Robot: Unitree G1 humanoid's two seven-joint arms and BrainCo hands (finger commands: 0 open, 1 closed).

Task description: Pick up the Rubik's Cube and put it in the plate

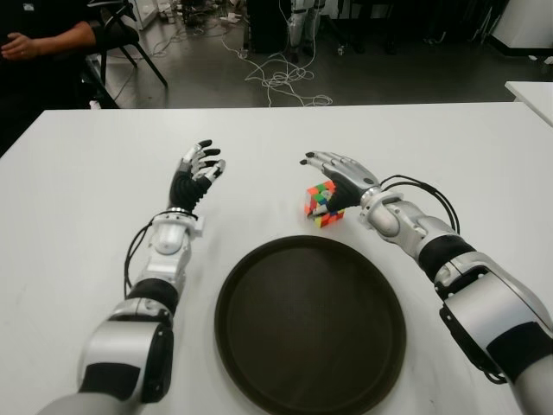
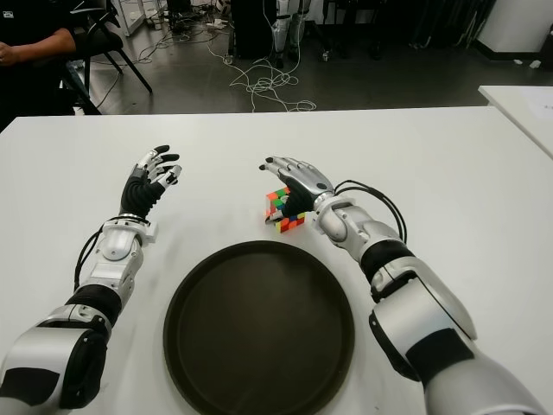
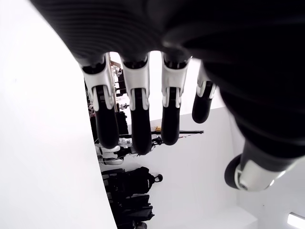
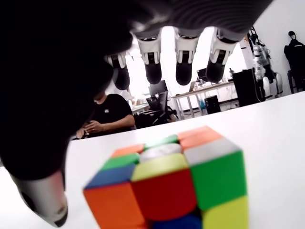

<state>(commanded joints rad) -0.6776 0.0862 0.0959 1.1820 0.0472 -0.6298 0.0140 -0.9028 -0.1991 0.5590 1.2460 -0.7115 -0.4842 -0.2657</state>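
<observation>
The Rubik's Cube (image 1: 321, 205) stands on the white table (image 1: 432, 147) just beyond the far rim of the round dark plate (image 1: 309, 346). My right hand (image 1: 333, 173) hovers over the cube from the right, its fingers (image 4: 185, 67) stretched out above the cube (image 4: 171, 186) and not closed on it. In the right wrist view the thumb hangs beside the cube, apart from it. My left hand (image 1: 200, 164) shows to the left of the cube, with its fingers (image 3: 138, 119) spread and nothing in them. The plate holds nothing.
A person in black (image 1: 43, 43) sits beyond the table's far left corner, beside a chair (image 1: 130, 39). Cables (image 1: 281, 82) lie on the floor past the far edge. Another white table (image 1: 531, 91) shows at the right.
</observation>
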